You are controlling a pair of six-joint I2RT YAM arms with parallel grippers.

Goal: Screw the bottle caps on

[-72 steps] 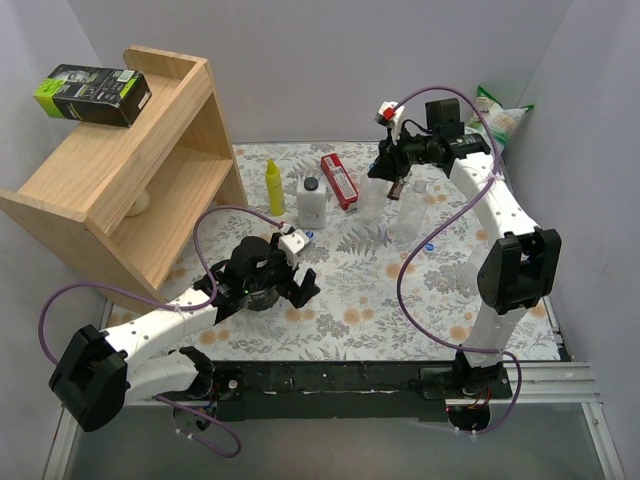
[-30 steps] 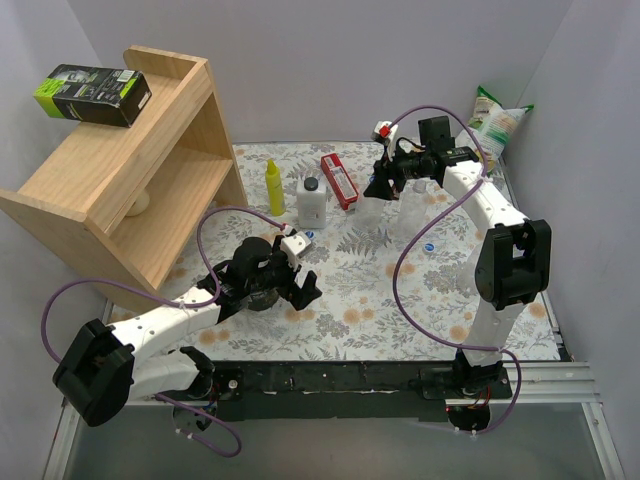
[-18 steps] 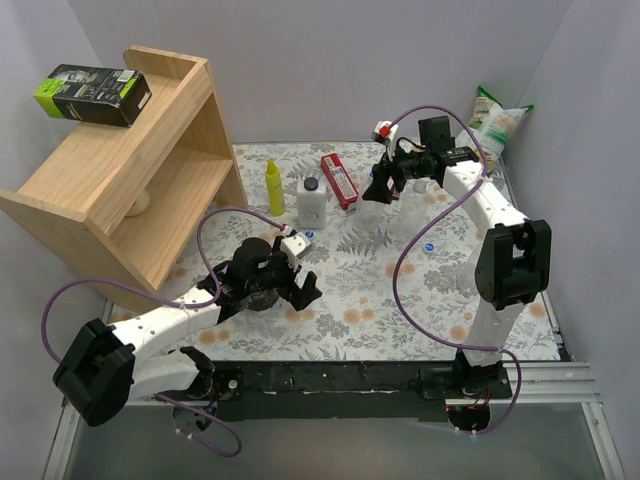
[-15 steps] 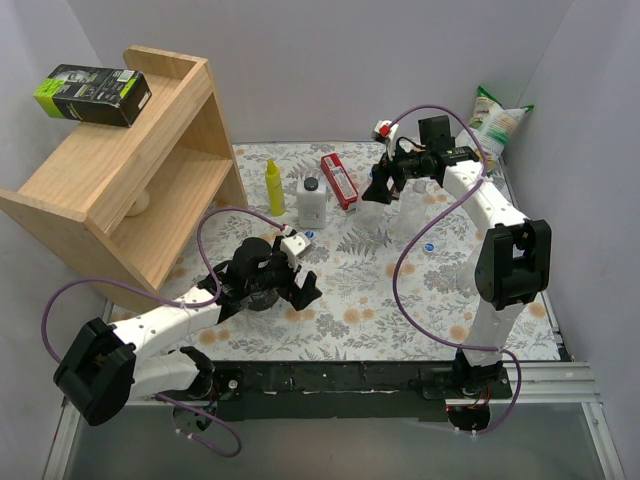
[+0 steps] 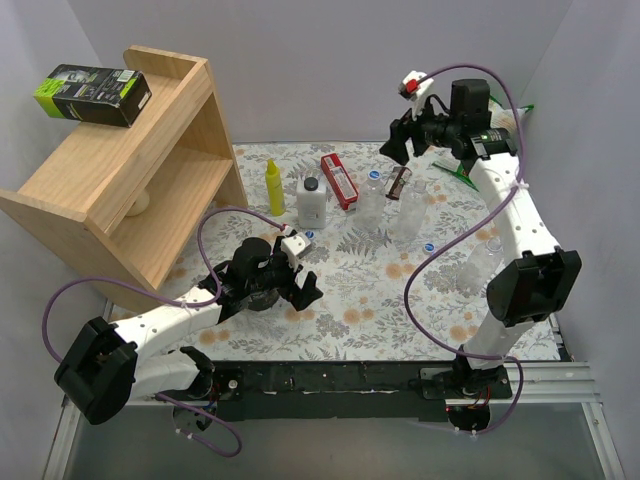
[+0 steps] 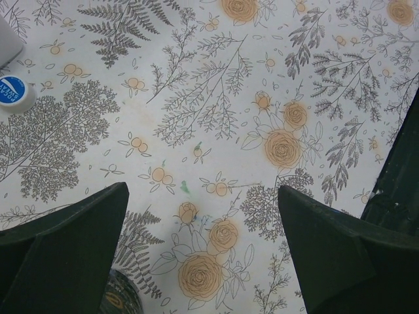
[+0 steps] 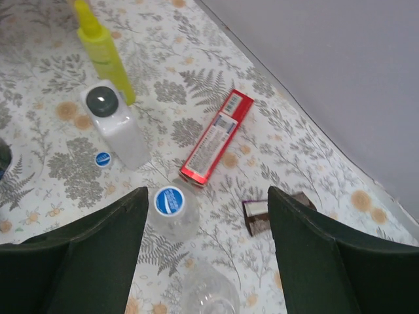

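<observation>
Floral cloth (image 6: 209, 98) under round blue cap (image 6: 14, 89)

My left arm (image 5: 170, 320) lies low, elbow bent, reaching forward and to the right. My left gripper (image 6: 203, 190) faces down, fingers spread wide. My right arm (image 5: 520, 215) stretches up tall at the far side. My right gripper (image 7: 207, 193) is raised, tilted downward, fingers wide apart.

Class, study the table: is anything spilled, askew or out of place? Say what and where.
Nothing is spilled. Two blue caps lie loose, off any bottle: one cap beside the white bottle, the other cap right of centre.
</observation>
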